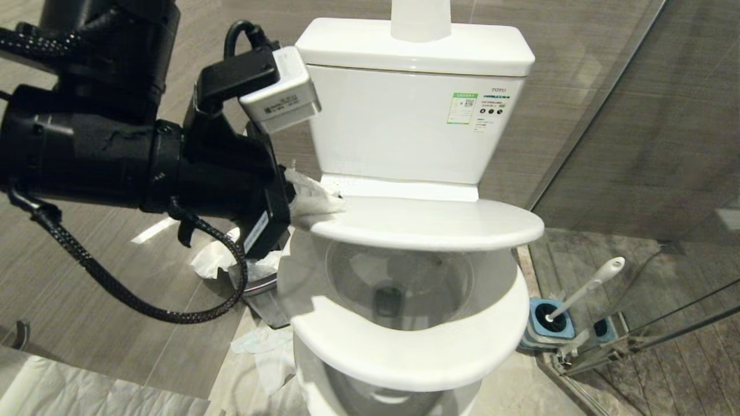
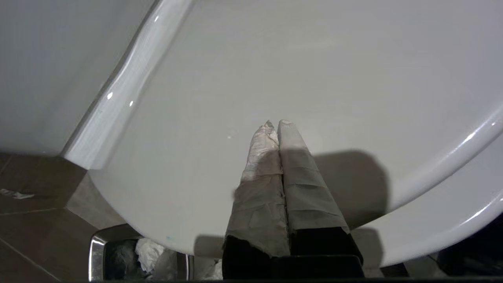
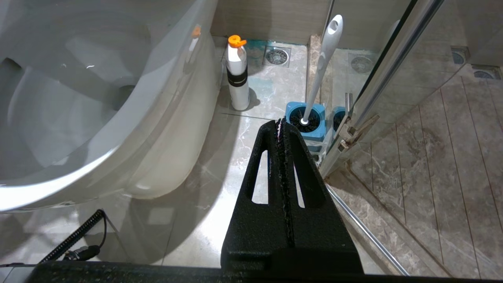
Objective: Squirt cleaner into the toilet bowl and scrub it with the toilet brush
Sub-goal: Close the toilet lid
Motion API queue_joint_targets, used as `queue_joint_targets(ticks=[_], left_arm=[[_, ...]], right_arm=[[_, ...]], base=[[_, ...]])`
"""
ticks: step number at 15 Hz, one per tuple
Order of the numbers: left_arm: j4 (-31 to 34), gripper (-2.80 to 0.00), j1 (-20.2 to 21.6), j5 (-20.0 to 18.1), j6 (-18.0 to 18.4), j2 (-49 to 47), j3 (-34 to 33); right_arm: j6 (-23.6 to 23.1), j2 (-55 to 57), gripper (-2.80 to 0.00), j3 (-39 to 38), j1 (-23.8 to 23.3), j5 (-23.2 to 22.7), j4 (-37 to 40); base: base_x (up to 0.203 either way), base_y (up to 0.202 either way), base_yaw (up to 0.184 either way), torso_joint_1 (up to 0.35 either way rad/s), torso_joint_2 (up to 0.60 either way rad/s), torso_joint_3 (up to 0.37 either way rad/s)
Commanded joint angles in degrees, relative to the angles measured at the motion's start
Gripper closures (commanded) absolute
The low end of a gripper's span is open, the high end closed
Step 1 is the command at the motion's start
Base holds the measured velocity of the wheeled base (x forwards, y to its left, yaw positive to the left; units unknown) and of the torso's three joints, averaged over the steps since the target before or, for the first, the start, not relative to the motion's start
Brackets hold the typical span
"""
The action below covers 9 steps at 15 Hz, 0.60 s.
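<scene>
the left gripper (image 1: 306, 205) is reaching in from the left of the head view, its paper-wrapped fingers (image 2: 292, 157) pressed flat together with nothing between them, their tips lying against the smooth white top of the half-raised lid (image 1: 428, 222). the wrapping is looking creased and grey, ragged at the tips, and is sticking out at the lid's left edge. the lid is hanging as a broad glossy oval above the seat (image 1: 404, 346), which is a thick rounded white ring lying down over the toilet bowl (image 1: 399, 277). the bowl is showing as a deep, shiny ceramic basin with a dark drain at its bottom; whether any cleaner is lying in it cannot be told.

the toilet brush (image 1: 584, 289) is standing tilted in its blue-topped holder (image 1: 552, 326) on the floor to the right of the toilet, its slim white handle leaning up and right, just beside the metal frame of the glass shower door (image 3: 377, 82). a white bottle with an orange cap (image 3: 237, 74) is standing upright on the marbled floor near the toilet's base.

the right gripper (image 3: 281, 122) is hanging low by the toilet's side, its rough black fingers closed on nothing, with open floor between it and the holder.

a shiny steel waste bin (image 2: 118, 255) holding crumpled paper is sitting tight against the toilet's left side, under the left arm.
</scene>
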<state>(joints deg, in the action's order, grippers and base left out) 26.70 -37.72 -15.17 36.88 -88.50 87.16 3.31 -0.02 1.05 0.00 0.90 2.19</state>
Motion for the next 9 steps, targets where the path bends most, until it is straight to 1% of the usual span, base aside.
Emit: queue_joint_targets(ticks=[1, 3, 5, 9], left_arm=[[0.28, 0.00, -1.04, -0.12, 0.30, -0.28, -1.29], [0.88, 0.00, -2.23, -0.34, 0.72, -0.69, -1.50], [3.20, 0.00, -3.18, -0.55, 2.58, -0.86, -2.60], [3.68, 0.00, -4.55, -0.66, 3.54, -2.35, -5.49]], right_arm=[[0.03, 0.02, 0.00, 0.01, 0.00, -0.02, 0.00], [0.03, 0.02, 0.00, 0.01, 0.00, -0.02, 0.00], [0.05, 0.02, 0.00, 0.01, 0.00, -0.02, 0.00], [0.03, 0.02, 0.00, 0.01, 0.00, -0.02, 0.00]], base=[[0.000, 0.000, 0.000, 0.000, 0.00, 0.000], [0.000, 0.000, 0.000, 0.000, 0.00, 0.000], [0.000, 0.000, 0.000, 0.000, 0.00, 0.000], [0.000, 0.000, 0.000, 0.000, 0.00, 0.000]])
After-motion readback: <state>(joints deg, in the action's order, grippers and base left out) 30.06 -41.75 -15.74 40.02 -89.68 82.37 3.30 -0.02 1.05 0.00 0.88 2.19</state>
